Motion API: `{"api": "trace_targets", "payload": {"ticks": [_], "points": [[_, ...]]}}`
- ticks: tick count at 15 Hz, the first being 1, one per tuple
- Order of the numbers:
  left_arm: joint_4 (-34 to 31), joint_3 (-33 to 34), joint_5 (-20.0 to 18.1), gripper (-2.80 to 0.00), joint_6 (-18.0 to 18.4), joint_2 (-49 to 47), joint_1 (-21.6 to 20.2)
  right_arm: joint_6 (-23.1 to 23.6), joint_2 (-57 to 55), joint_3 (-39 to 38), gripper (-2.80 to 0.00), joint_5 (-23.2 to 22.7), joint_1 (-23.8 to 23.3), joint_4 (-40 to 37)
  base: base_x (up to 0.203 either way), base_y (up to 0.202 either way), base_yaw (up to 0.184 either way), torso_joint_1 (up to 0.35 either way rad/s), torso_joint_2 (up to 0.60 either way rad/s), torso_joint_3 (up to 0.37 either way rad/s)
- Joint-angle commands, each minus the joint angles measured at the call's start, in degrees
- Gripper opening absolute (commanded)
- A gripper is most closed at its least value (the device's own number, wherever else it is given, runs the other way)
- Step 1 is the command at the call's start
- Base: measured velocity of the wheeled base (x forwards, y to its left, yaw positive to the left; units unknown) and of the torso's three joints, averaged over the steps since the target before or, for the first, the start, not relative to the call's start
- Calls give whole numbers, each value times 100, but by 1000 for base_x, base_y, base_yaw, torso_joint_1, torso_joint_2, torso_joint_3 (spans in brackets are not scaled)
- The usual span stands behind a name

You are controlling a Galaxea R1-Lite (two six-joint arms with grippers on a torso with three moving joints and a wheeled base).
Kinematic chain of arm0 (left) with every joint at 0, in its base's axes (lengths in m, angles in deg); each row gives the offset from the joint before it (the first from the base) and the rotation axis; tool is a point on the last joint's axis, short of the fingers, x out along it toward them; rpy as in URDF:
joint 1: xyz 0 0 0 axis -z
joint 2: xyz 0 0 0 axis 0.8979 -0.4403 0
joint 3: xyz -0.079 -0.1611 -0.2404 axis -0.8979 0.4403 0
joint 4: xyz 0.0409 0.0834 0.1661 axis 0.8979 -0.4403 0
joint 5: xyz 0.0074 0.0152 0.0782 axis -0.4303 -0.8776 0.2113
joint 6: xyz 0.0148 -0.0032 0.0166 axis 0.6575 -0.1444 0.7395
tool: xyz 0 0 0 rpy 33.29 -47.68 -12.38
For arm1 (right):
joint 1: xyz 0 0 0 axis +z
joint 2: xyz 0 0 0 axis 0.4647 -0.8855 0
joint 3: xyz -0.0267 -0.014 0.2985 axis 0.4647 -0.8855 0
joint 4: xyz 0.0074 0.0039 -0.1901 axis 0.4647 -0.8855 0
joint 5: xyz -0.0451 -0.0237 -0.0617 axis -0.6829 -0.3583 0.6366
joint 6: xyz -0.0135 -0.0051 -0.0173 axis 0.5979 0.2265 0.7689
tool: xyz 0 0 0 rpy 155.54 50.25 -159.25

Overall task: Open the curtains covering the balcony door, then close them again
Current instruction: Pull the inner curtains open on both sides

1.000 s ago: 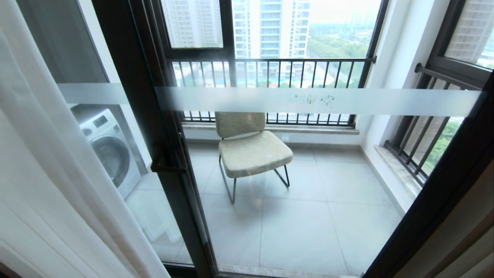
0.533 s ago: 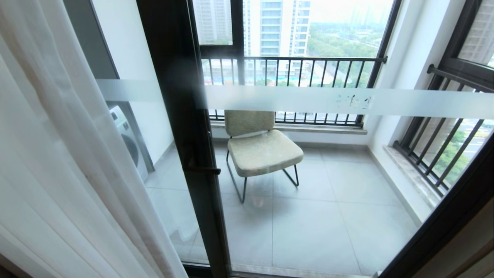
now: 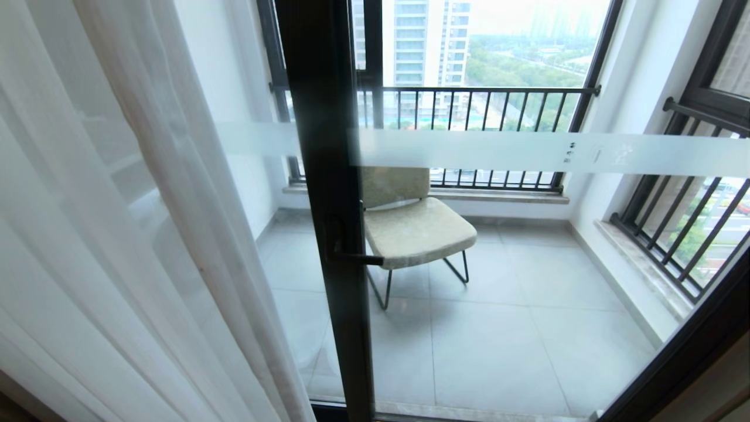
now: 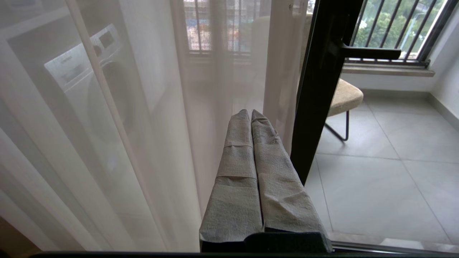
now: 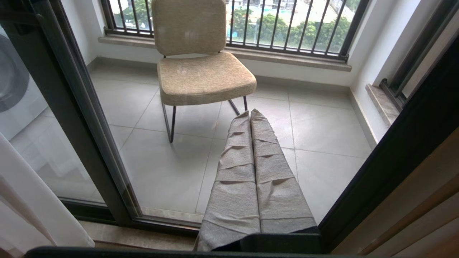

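The white sheer curtains (image 3: 117, 234) hang over the left part of the opening, with their edge just left of the balcony door's black frame (image 3: 328, 176). The door's glass (image 3: 527, 328), frosted band (image 3: 498, 151) and lever handle (image 3: 354, 257) stand uncovered. Neither arm shows in the head view. My left gripper (image 4: 250, 111) is shut and empty, its cloth-wrapped fingers pointing at the sheer curtain (image 4: 125, 125) beside the frame (image 4: 319, 89). My right gripper (image 5: 250, 111) is shut and empty, facing the bare glass; a strip of curtain (image 5: 32, 200) shows at the side.
A beige chair (image 3: 410, 228) stands on the tiled balcony behind the glass. A washing machine (image 4: 89, 71) shows dimly through the sheer. Black railings (image 3: 492, 111) line the balcony windows. A brownish curtain borders the door on the right.
The whole head view has shifted: the door frame and chair sit further right in the picture and more sheer curtain fills the left. The camera moved; the curtains did not.
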Motion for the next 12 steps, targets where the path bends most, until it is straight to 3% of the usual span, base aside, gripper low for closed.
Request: {"api": "trace_targets", "payload": {"ticks": [1, 12], "points": [[2, 0, 1, -280, -2, 2, -2, 6, 2, 0, -280, 1, 0, 0, 0, 195, -1, -5, 8, 2], [2, 0, 1, -280, -19, 2, -2, -91, 2, 0, -280, 10, 0, 9, 0, 194, -10, 1, 2, 3]]}}
